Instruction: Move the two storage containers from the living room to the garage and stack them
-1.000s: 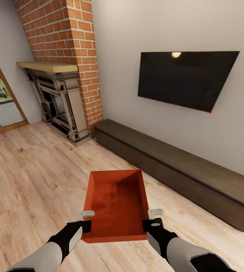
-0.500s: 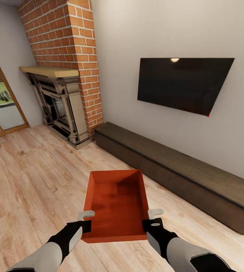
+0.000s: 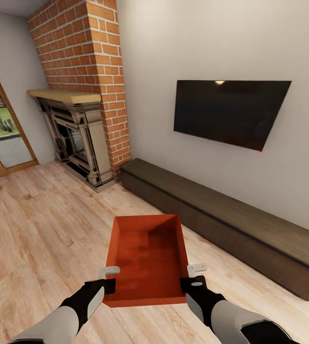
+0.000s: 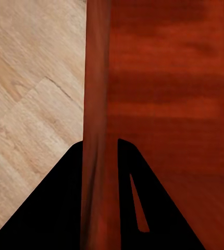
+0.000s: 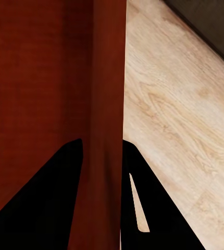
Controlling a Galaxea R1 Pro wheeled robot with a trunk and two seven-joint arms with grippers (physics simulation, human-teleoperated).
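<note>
Both grippers pinch one container (image 3: 146, 258): my left gripper (image 3: 109, 279) clamps its left wall, my right gripper (image 3: 193, 277) its right wall, fingers astride each wall. It hangs level above the wood floor (image 3: 39, 224), near the bench (image 3: 231, 224) under the TV (image 3: 228, 112).

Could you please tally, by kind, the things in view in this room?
Storage container: 1
Gripper: 2, left and right
Fireplace: 1
TV: 1
Bench: 1
Total: 6
</note>
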